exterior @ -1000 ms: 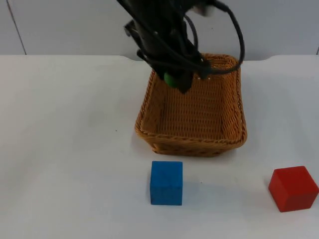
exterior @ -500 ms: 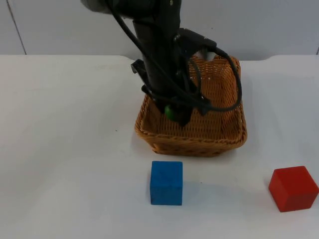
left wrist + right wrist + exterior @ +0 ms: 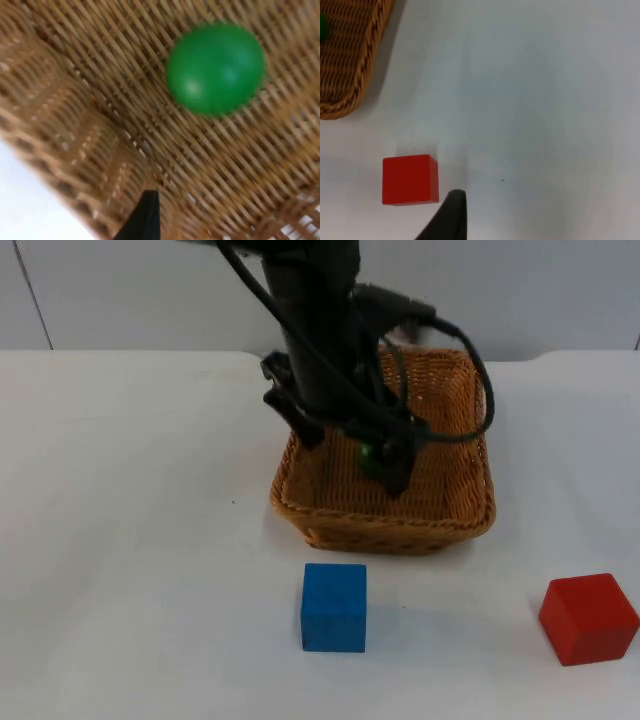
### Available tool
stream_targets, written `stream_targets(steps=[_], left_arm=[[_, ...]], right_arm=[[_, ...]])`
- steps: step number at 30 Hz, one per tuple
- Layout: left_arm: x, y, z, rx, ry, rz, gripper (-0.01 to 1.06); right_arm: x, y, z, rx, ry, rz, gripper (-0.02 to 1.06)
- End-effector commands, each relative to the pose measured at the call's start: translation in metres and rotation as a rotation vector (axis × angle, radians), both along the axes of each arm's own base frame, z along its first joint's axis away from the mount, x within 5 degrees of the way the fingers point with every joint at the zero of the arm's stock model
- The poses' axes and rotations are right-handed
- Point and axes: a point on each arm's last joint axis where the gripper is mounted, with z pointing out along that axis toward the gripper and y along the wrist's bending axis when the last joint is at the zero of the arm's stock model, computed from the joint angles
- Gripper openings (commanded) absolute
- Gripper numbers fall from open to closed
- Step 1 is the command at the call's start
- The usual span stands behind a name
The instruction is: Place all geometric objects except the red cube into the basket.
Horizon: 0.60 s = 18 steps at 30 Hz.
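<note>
A green ball (image 3: 368, 455) lies on the woven floor of the brown wicker basket (image 3: 380, 523). My left gripper (image 3: 352, 448) reaches down into the basket and stands open, one finger on each side of the ball. In the left wrist view the ball (image 3: 215, 67) rests free on the basket floor (image 3: 100, 125), apart from the black fingertip (image 3: 145, 217). A blue cube (image 3: 334, 607) sits on the table in front of the basket. The red cube (image 3: 588, 619) is at the front right. My right gripper (image 3: 452, 212) waits above the table beside the red cube (image 3: 410, 179).
The white table (image 3: 130, 540) stretches wide to the left of the basket and ends at the grey wall (image 3: 120, 290) behind. In the right wrist view the basket's corner (image 3: 350, 60) lies a short way from the red cube.
My left arm came down into the basket with the green ball. Its fingers have spread, and the ball now rests on the basket floor.
</note>
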Motion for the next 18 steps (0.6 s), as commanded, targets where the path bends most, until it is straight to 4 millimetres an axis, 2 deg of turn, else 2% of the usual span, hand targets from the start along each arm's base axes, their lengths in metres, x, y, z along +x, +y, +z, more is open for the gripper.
stream_targets(steps=[1, 5, 6, 7, 8, 10, 12, 15, 17, 18], left_arm=[[-0.006, -0.001, 0.024, -0.029, -0.013, 0.003, 0.96], [-0.017, 0.008, 0.067, -0.045, -0.034, 0.002, 0.96], [-0.017, 0.008, 0.067, -0.045, -0.034, 0.002, 0.96], [-0.020, 0.011, 0.078, -0.050, -0.042, 0.002, 0.96], [-0.022, 0.020, 0.094, -0.058, -0.051, 0.020, 0.96], [-0.027, 0.029, 0.111, -0.061, -0.052, 0.032, 0.96], [-0.030, 0.033, 0.118, -0.061, -0.054, 0.042, 0.96], [-0.037, 0.052, 0.130, -0.067, -0.058, 0.080, 0.96], [-0.043, 0.069, 0.132, -0.061, -0.049, 0.111, 0.96], [-0.043, 0.069, 0.132, -0.061, -0.049, 0.111, 0.96]], right_arm=[[0.000, -0.001, 0.001, 0.001, -0.005, -0.004, 1.05], [0.000, -0.001, 0.001, 0.002, -0.005, -0.006, 1.05], [0.000, -0.001, 0.001, 0.002, -0.005, -0.006, 1.05], [0.000, -0.001, 0.001, 0.002, -0.005, -0.006, 1.05], [0.000, -0.001, 0.001, 0.002, -0.005, -0.006, 1.05], [0.000, -0.001, 0.001, 0.002, -0.005, -0.006, 1.05], [0.000, -0.001, 0.001, 0.002, -0.005, -0.006, 1.05], [0.000, -0.001, 0.001, 0.002, -0.005, -0.006, 1.05], [0.000, 0.000, 0.001, 0.005, -0.005, -0.006, 1.05], [0.000, 0.000, 0.001, 0.005, -0.005, -0.006, 1.05]])
